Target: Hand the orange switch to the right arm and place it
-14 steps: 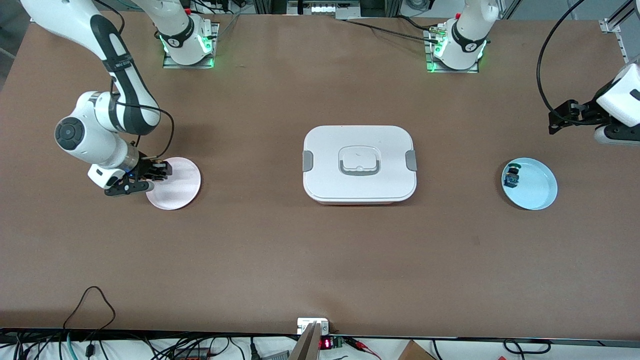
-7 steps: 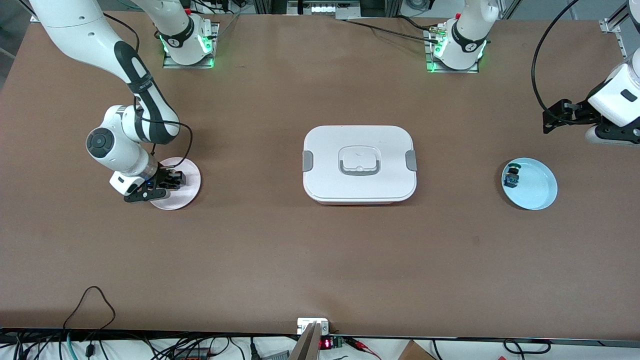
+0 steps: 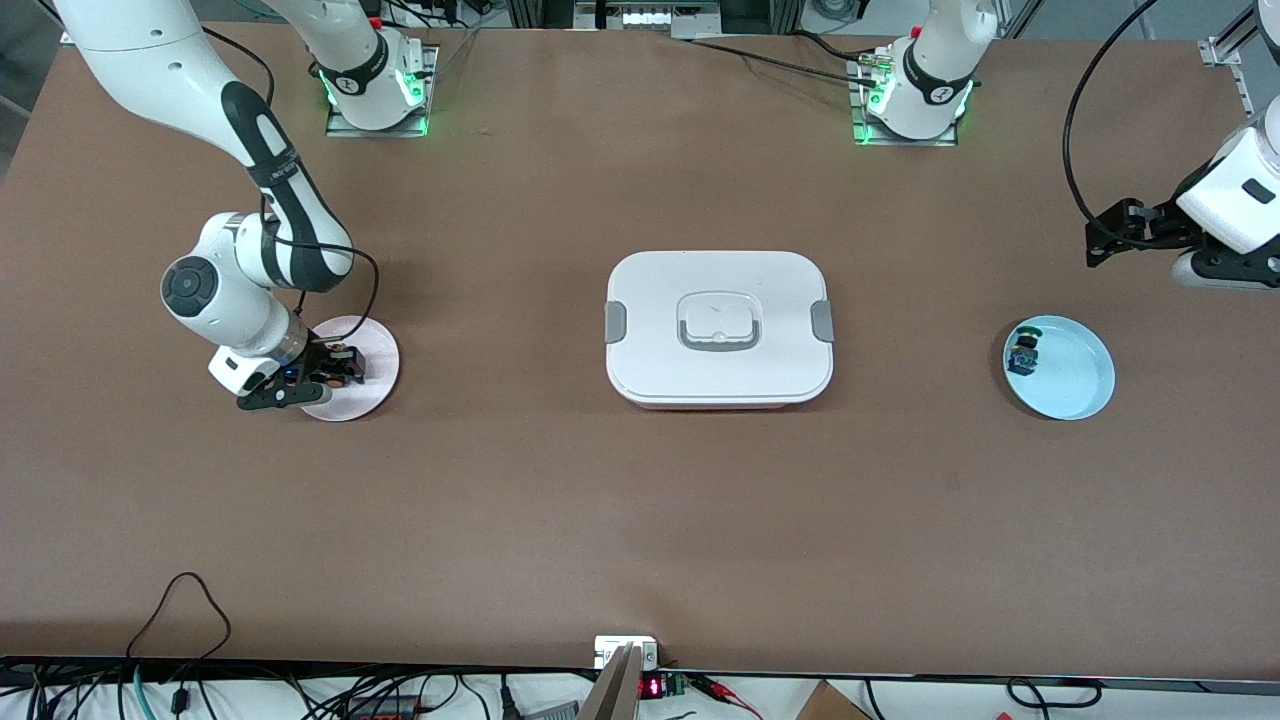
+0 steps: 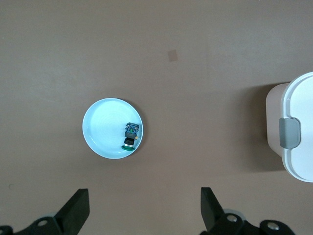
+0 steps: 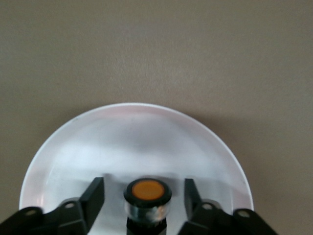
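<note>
The orange switch (image 5: 147, 196), black-bodied with an orange top, stands upright on the pink plate (image 5: 122, 132) toward the right arm's end of the table. My right gripper (image 5: 143, 183) is low over it, open. One finger stands on each side of the switch, with a gap showing between each and its body. In the front view the right gripper (image 3: 342, 368) sits over the pink plate (image 3: 378, 345) and covers most of the switch. My left gripper (image 3: 1100, 240) hangs open and empty in the air at the left arm's end. In the left wrist view this left gripper (image 4: 144, 192) has only bare table between its fingers.
A light blue plate (image 3: 1075, 385) holds a small part with a green-blue top (image 3: 1024, 350); the left wrist view shows the same blue plate (image 4: 105, 132) and part (image 4: 131, 134). A white lidded box (image 3: 718, 328) with grey latches sits at the table's middle.
My right gripper moved in over the pink plate, came down, and its jaws have parted from the switch. The left arm shifted slightly, then stayed still.
</note>
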